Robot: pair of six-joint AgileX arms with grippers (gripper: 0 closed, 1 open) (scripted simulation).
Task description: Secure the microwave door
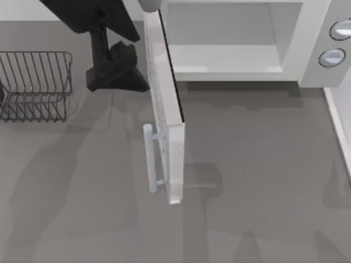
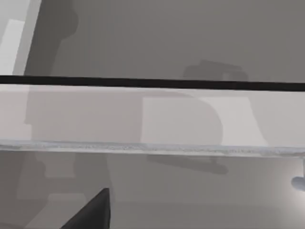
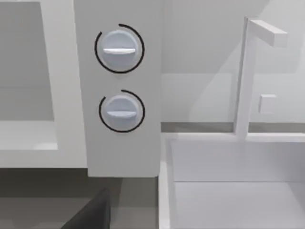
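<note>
White slab of the microwave door (image 1: 164,109) is swung wide open, sticking straight out from the front of the microwave body (image 1: 307,49) toward the near side of the table, hinged at the body's left corner. Its long axis runs away from the body, and the silvery bar handle (image 1: 148,159) sits at the far free end, on the face turned away from the cavity.

So the left gripper (image 1: 118,74) is parked just beside that outer face, up near the hinge end, between the door and the wire basket (image 1: 35,82). Can't tell if its fingers are spread or closed. It isn't holding anything as far as I can see. From the left wrist view the door's top edge (image 2: 152,114) runs right across in front of it.

My guess: left arm is the nearer 1, so it pushes the outer face sideways toward the 2 knobs (image 3: 119,50). Pushing closer to the handle would give more leverage.
</note>
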